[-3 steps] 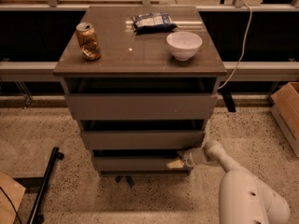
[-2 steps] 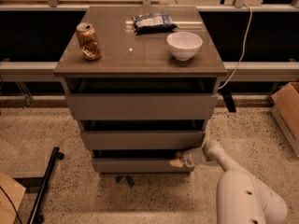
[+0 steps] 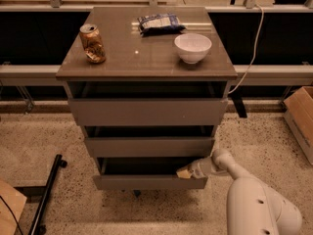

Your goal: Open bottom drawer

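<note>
- My gripper (image 3: 185,172) is low down at the right end of the bottom drawer (image 3: 146,181), touching the top edge of its front panel, with the tip pointing left along that edge.
- I cannot tell whether the gripper is clenched on the panel or released; the tip is pale and partly lost against the dark gap behind it.
- My arm (image 3: 254,207) reaches in from the lower right, white and rounded, just beside the cabinet's right corner.
- The bottom drawer is the lowest of three flat, handleless fronts, close to the speckled floor (image 3: 146,214), with a dark band of shadow between its panel and the middle drawer (image 3: 149,146) above.
- The top drawer (image 3: 146,111) has the tallest front and sits under the cabinet top (image 3: 142,60).
- On that top stand a dented can (image 3: 93,43) at the left, a white bowl (image 3: 193,47) at the right, and a snack bag (image 3: 159,23) at the back.
- A cardboard box (image 3: 299,119) is at the right edge, and a black pole (image 3: 46,195) lies on the floor at the left.
</note>
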Controlling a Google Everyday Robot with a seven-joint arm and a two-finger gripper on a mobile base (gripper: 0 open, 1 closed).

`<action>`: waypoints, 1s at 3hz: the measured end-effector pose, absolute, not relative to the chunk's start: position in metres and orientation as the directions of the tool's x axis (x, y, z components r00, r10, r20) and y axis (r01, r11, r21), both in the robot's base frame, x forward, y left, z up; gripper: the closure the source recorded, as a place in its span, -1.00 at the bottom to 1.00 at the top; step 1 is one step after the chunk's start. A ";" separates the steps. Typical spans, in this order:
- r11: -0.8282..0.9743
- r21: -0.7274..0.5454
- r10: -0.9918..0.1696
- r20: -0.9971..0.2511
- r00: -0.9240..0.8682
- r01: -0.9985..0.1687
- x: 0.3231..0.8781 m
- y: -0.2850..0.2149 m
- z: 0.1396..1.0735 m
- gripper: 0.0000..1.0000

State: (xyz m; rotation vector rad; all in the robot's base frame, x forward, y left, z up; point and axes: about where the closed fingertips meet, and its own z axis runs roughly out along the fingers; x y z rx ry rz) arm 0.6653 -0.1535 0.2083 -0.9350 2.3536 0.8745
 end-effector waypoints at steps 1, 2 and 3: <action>0.567 0.388 -0.435 -0.608 -0.664 -0.727 0.665 -0.153 0.213 0.61; 0.567 0.388 -0.435 -0.608 -0.664 -0.727 0.665 -0.153 0.213 0.17; 0.574 0.406 -0.441 -0.578 -0.687 -0.711 0.659 -0.152 0.206 -0.31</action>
